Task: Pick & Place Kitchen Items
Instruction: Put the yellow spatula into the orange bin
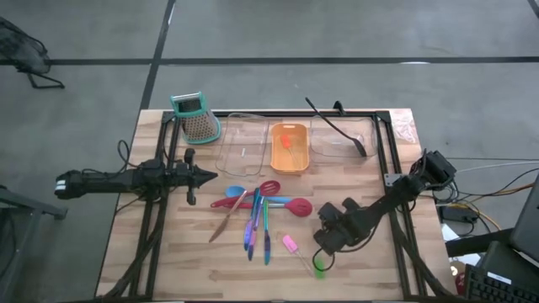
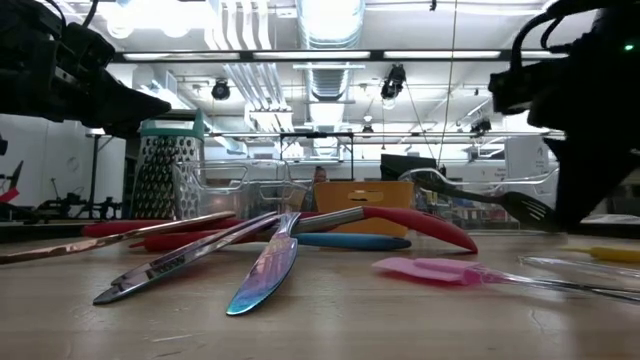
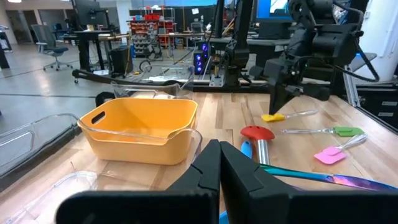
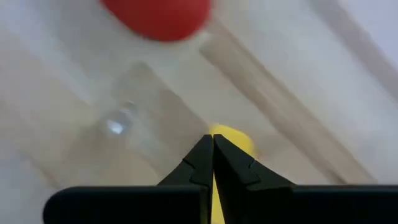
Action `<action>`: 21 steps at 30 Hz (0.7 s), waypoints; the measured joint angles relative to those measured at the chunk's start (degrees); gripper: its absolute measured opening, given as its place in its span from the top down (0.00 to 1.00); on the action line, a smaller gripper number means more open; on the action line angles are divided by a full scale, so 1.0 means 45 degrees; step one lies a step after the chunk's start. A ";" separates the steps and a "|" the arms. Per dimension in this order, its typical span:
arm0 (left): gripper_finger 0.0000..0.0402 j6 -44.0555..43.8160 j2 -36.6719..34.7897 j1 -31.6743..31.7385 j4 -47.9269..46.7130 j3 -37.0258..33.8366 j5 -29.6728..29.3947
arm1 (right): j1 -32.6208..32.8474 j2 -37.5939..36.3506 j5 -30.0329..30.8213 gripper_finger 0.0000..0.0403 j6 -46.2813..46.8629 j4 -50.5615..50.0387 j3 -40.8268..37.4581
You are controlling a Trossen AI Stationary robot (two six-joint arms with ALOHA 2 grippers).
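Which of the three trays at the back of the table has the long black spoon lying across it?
The clear tray on the right end, beside the orange tray. The black spoon lies over it; the left clear tray looks empty.

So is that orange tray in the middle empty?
No. The orange tray holds one small red-orange piece, seen from above; nothing else shows inside it.

L arm lies low across the tabletop's left side, stretched straight toward the middle; its pincer [image 1: 208,176] points inward, fingers [image 3: 214,169] pressed together w/ nothing between them. R arm comes in from the right edge, elbow bent, forearm angled down toward the front-centre; its pincer [image 1: 324,249] is tipped steeply down close over the tabletop, fingers [image 4: 208,158] closed tip to tip, empty.
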 joint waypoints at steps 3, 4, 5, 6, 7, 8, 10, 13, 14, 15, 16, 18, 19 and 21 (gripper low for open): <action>0.99 0.0000 0.0000 0.0000 0.0004 -0.0004 -0.0002 | 0.0089 0.0000 0.0015 0.98 0.0333 -0.0921 0.0316; 0.99 0.0000 0.0000 -0.0002 0.0002 -0.0002 0.0000 | 0.0110 -0.0011 -0.0005 0.98 0.0489 -0.1039 0.0372; 0.99 0.0005 0.0000 0.0000 0.0005 0.0000 -0.0003 | 0.0113 -0.0015 -0.0079 0.98 0.0618 -0.1157 0.0399; 0.99 0.0000 0.0000 0.0000 0.0002 -0.0005 -0.0003 | 0.0118 -0.0014 -0.0175 0.98 0.0687 -0.1287 0.0424; 0.99 0.0000 0.0000 -0.0005 0.0002 -0.0005 -0.0001 | 0.0141 -0.0010 -0.0193 0.98 0.0705 -0.1306 0.0437; 0.99 0.0000 0.0000 -0.0001 0.0004 -0.0001 -0.0003 | 0.0170 -0.0012 -0.0240 0.98 0.0709 -0.1218 0.0489; 0.99 0.0002 0.0000 -0.0002 0.0005 -0.0003 -0.0003 | 0.0170 -0.0029 -0.0669 0.98 0.0743 -0.0855 0.0526; 0.99 0.0000 0.0000 0.0000 0.0005 -0.0004 -0.0003 | 0.0163 -0.0029 -0.1693 0.95 0.0764 -0.0583 0.0506; 0.99 0.0004 0.0000 0.0000 0.0005 -0.0005 -0.0002 | 0.0106 -0.0029 -0.2237 0.94 0.0777 -0.0566 0.0506; 0.99 0.0000 0.0000 0.0000 0.0010 -0.0005 -0.0002 | -0.0001 -0.0029 -0.2796 0.92 0.0770 -0.0593 0.0506; 0.99 0.0000 0.0000 0.0000 0.0009 -0.0004 -0.0002 | -0.0125 -0.0029 -0.3274 0.89 0.0755 -0.0591 0.0502; 0.99 0.0000 0.0000 0.0000 0.0010 -0.0005 0.0000 | -0.0434 -0.0034 -0.4032 0.83 0.0579 -0.0573 0.0508; 0.99 0.0000 0.0000 0.0000 0.0010 -0.0005 -0.0001 | -0.0590 -0.0034 -0.4241 0.79 0.0378 -0.0573 0.0521; 0.99 0.0000 0.0000 0.0000 0.0010 -0.0004 0.0001 | -0.0889 -0.0034 -0.4395 0.72 0.0014 -0.0553 0.0521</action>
